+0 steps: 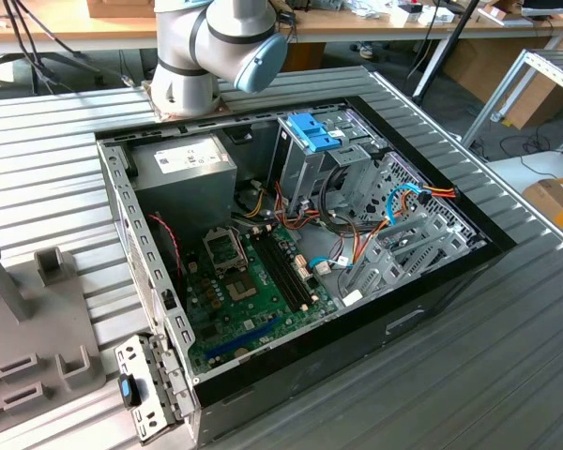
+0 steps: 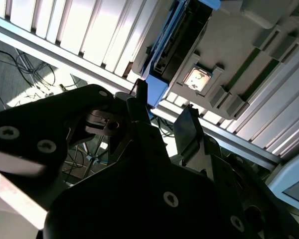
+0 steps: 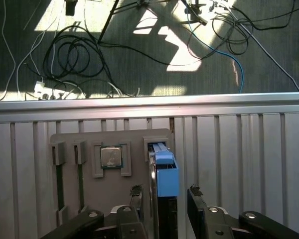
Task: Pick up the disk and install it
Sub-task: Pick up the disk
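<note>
Gripper (image 3: 165, 193) poised at the disk (image 3: 165, 172), first wrist view. The disk stands on its long edge in a slot of a grey holder plate (image 3: 89, 140), with the light-blue carrier rail turned toward the gripper. This posture offers its two broad flat faces to the fingers (image 3: 194, 195), one face to each. The fingers are spread and straddle the disk, with a gap showing on at least one side. Nothing is gripped, and the disk appears to be kept upright by the slot alone. Just beside the gripper, on the same plate, a square processor chip (image 3: 110, 157) lies in its own framed recess, and a little farther off are two narrow slots (image 3: 57, 154) — the plate evidently keeps each part at a known spot and attitude for pick-up. The plate rests on a ribbed metal table (image 3: 249, 149). In the exterior view the computer case (image 1: 432, 291) lies open side up, its silver drive cage (image 1: 305, 173) topped by a blue tab (image 1: 311, 131), presumably so the bay can be reached from above. By this evidence the work stands at the pick-up — the disk is neither lifted nor installed.
</note>
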`<state>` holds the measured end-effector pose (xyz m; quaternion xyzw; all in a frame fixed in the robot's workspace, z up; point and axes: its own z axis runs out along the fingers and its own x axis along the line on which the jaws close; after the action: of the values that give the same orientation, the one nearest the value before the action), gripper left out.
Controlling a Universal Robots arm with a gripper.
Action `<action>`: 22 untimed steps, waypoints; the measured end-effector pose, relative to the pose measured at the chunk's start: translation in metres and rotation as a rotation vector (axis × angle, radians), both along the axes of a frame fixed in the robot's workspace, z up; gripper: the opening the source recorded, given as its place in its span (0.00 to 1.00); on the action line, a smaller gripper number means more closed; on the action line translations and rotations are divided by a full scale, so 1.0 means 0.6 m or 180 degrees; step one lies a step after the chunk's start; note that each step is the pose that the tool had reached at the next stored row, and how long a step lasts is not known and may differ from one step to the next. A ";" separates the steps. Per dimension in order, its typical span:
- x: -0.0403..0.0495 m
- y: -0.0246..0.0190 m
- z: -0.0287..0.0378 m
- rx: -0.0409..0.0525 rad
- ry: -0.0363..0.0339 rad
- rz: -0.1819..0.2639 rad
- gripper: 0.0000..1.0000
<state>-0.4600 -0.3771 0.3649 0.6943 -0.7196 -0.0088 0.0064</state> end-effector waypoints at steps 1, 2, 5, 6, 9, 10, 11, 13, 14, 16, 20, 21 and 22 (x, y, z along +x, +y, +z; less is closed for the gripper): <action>0.000 0.0000 0.000 0.0000 0.0000 0.0000 0.48; 0.000 0.0000 0.000 0.0000 0.0001 0.0000 0.48; 0.000 0.0000 0.000 0.0000 0.0001 0.0000 0.48; 0.000 0.0000 -0.001 0.0000 0.0000 0.0000 0.48; 0.000 0.0000 -0.002 0.0000 0.0000 0.0000 0.48; 0.000 0.0000 -0.002 0.0000 0.0001 0.0000 0.48; 0.000 0.0000 -0.002 0.0000 0.0001 0.0000 0.48; 0.000 0.0000 -0.003 0.0000 0.0000 0.0000 0.48; 0.000 0.0000 -0.003 0.0000 0.0000 0.0000 0.48; 0.000 0.0000 -0.003 0.0000 0.0000 0.0000 0.48; 0.000 0.0000 -0.007 0.0000 0.0000 0.0000 0.48; 0.000 0.0000 -0.008 0.0000 0.0000 0.0000 0.48; 0.000 0.0000 -0.008 0.0000 0.0000 0.0000 0.48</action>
<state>-0.4600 -0.3771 0.3599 0.6943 -0.7196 -0.0088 0.0064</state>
